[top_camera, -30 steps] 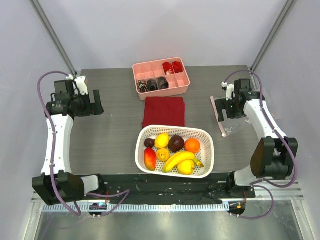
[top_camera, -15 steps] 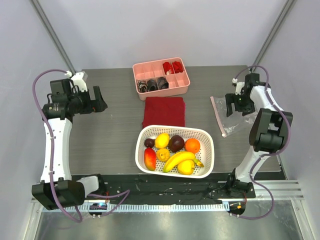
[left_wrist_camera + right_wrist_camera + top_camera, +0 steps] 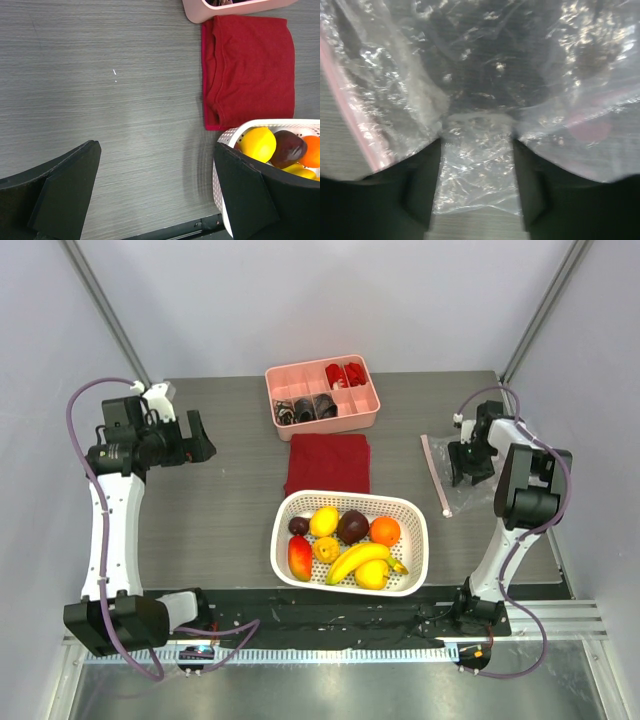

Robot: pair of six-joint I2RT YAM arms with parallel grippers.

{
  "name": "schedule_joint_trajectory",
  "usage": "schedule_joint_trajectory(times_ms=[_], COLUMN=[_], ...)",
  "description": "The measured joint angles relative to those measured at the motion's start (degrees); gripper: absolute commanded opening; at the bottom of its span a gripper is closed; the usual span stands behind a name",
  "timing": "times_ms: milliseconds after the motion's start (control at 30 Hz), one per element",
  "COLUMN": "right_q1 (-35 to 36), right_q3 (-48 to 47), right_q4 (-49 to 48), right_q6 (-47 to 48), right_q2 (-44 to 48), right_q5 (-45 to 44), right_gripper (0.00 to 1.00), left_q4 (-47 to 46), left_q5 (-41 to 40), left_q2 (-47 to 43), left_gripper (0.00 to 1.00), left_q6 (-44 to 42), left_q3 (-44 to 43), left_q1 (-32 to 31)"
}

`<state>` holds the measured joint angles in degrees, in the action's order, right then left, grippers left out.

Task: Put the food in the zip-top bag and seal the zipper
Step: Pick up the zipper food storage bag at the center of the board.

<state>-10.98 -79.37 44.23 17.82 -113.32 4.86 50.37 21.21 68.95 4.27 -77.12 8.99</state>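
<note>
The food lies in a white perforated basket (image 3: 418, 515): a banana (image 3: 356, 560), an orange (image 3: 385, 531), lemons (image 3: 324, 521), a dark plum (image 3: 352, 526) and a mango (image 3: 299, 557). The clear zip-top bag (image 3: 452, 495) lies flat at the right, its pink-edged zipper (image 3: 436, 476) towards the basket. My right gripper (image 3: 468, 462) is down on the bag and closing. In the right wrist view the gripper (image 3: 477, 190) has its fingers (image 3: 420, 195) on either side of crinkled plastic (image 3: 475, 75). My left gripper (image 3: 196, 439) is open and empty over bare table at the left, also in its wrist view (image 3: 156, 165).
A pink compartment tray (image 3: 322, 422) with small red and dark items stands at the back. A folded red cloth (image 3: 328, 462) lies between it and the basket. The left wrist view shows the cloth (image 3: 247, 70) and the basket's rim (image 3: 222, 137) with a lemon (image 3: 257, 142).
My right arm has swung out and brought its gripper down onto the bag, which now looks narrower. My left gripper has shifted slightly towards the back.
</note>
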Motion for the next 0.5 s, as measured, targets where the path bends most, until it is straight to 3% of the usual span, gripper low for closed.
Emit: schedule_joint_trajectory(times_ms=[33, 67, 167, 500], right_q1=[0.0, 0.0, -0.13, -0.2], right_q3=[0.35, 0.66, 1.38, 3.13], right_q4=[-0.72, -1.4, -2.95, -3.06], right_q6=[0.17, 0.2, 0.17, -0.15], right_q2=[0.15, 0.28, 0.7, 2.75], right_q5=[-0.46, -0.85, -0.17, 7.1], right_gripper=[0.41, 0.25, 0.01, 0.01], left_q4=[0.0, 0.0, -0.07, -1.01], left_q5=[0.0, -0.04, -0.17, 1.86], left_q2=[0.0, 0.02, 0.17, 1.4], left_gripper=[1.0, 1.0, 1.0, 1.0], left_q6=[0.0, 0.0, 0.02, 1.22], left_q3=[0.0, 0.0, 0.0, 0.0], left_q1=[0.0, 0.0, 0.0, -0.02])
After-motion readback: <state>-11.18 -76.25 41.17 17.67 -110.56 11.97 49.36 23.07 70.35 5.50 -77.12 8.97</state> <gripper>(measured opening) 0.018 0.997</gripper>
